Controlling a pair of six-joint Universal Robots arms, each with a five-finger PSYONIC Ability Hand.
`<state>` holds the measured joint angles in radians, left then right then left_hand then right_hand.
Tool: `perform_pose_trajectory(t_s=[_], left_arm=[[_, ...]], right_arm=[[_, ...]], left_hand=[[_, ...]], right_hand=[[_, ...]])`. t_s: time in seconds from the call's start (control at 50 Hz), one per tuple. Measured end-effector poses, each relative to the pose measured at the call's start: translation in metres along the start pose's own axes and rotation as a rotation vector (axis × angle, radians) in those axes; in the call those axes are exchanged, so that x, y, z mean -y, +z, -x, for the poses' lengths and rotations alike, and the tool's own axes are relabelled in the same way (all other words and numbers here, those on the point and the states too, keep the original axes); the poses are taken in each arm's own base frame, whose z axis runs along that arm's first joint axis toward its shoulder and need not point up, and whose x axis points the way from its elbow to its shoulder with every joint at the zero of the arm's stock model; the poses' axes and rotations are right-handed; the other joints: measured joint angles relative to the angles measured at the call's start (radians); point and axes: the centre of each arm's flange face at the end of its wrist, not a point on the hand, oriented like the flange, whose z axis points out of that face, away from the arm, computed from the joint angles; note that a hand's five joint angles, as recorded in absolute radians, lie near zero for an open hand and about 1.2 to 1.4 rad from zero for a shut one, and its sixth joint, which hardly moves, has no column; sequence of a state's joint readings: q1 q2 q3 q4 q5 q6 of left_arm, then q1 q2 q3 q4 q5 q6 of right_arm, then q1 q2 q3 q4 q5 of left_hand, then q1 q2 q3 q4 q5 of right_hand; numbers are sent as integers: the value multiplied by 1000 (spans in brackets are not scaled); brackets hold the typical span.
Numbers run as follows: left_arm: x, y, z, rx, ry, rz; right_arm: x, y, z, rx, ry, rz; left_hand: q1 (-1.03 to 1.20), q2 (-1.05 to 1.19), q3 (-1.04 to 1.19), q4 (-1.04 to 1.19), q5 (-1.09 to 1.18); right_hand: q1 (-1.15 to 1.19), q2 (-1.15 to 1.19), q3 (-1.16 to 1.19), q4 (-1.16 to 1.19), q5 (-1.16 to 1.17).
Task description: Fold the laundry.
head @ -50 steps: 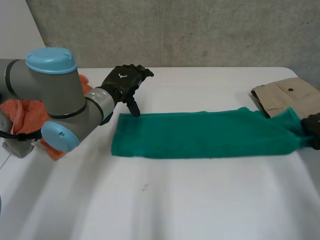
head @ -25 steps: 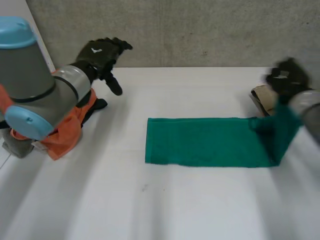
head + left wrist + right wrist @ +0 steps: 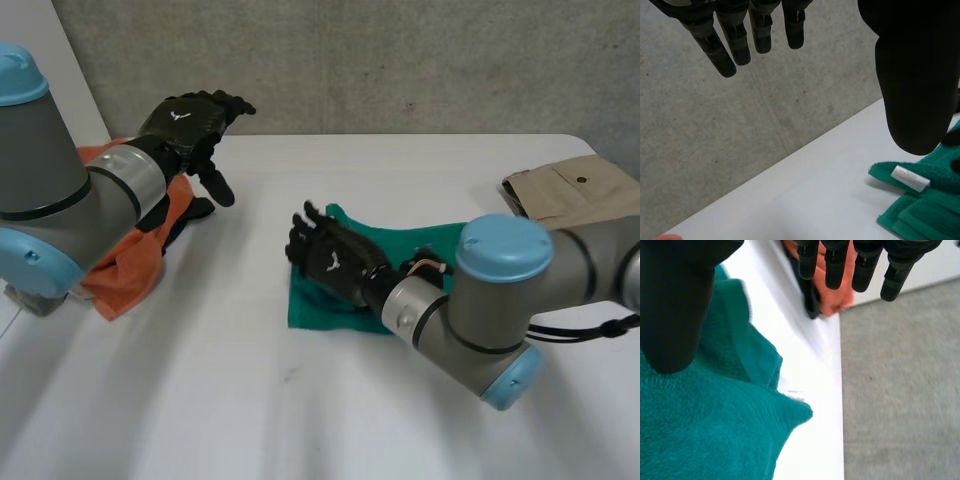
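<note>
A green towel (image 3: 320, 310) lies folded over itself in the middle of the white table (image 3: 300, 420). My right hand (image 3: 328, 258) hovers open above the towel's left end, fingers straight and holding nothing. In the right wrist view that hand (image 3: 675, 305) is spread over the towel (image 3: 715, 430), whose corners lie under its palm. My left hand (image 3: 190, 115) is raised open at the table's far left, clear of the towel. In the left wrist view the towel (image 3: 925, 205) with its white tag (image 3: 910, 177) lies beyond the thumb of that hand (image 3: 915, 75).
An orange cloth (image 3: 130, 255) is heaped at the table's left edge under my left arm, and it also lies past my right fingertips (image 3: 835, 290). A folded khaki garment (image 3: 580, 190) rests at the far right. Beyond the table's back edge is grey concrete.
My right hand carried the towel's right end across to the left, doubling the towel over, and let go of it. My left hand stayed raised at the far left.
</note>
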<state>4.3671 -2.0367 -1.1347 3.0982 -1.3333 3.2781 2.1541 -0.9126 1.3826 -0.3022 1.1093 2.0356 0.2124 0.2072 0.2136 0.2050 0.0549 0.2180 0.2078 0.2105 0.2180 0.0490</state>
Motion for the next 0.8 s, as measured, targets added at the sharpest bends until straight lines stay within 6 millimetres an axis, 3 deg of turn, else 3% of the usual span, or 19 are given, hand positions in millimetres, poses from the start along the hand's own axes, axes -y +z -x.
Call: perform_pose_trajectory(t_s=[0.08,0.2,0.34,0.42,0.48,0.52,0.56,0.64,0.72,0.8], left_arm=[[3,5,-8,-17,7,-17],[3,17,-39,-82,24,-44],[-12,32,-92,-184,84,-43],[-19,34,-110,-198,115,-22],[-20,33,-116,-188,126,-5],[-18,31,-117,-176,127,3],[-15,30,-115,-165,125,6],[-7,26,-105,-137,119,3],[1,22,-92,-110,114,-3],[7,18,-75,-74,110,-3]], right_arm=[[-4,-12,-25,-88,179,72],[-36,-42,-56,-271,538,283],[-79,-83,-53,-354,892,569],[-97,-94,-43,-349,979,663],[-109,-98,-36,-348,981,702],[-119,-99,-34,-357,942,719],[-124,-99,-35,-375,893,723],[-126,-94,-49,-437,743,691],[-115,-85,-68,-489,600,622],[-86,-65,-75,-456,465,486]], left_hand=[[0,0,0,0,0],[0,0,0,0,0],[0,0,0,0,0],[0,0,0,0,0],[0,0,0,0,0],[0,0,0,0,0],[0,0,0,0,0],[0,0,0,0,0],[0,0,0,0,0],[0,0,0,0,0]], right_hand=[[0,-1,-3,-7,0],[0,-1,-3,-7,0],[0,-1,-3,-7,0],[36,43,41,33,38],[332,343,337,304,310],[740,774,755,740,743],[862,924,908,898,885],[885,967,974,975,952],[885,967,974,975,957],[885,967,975,976,962]])
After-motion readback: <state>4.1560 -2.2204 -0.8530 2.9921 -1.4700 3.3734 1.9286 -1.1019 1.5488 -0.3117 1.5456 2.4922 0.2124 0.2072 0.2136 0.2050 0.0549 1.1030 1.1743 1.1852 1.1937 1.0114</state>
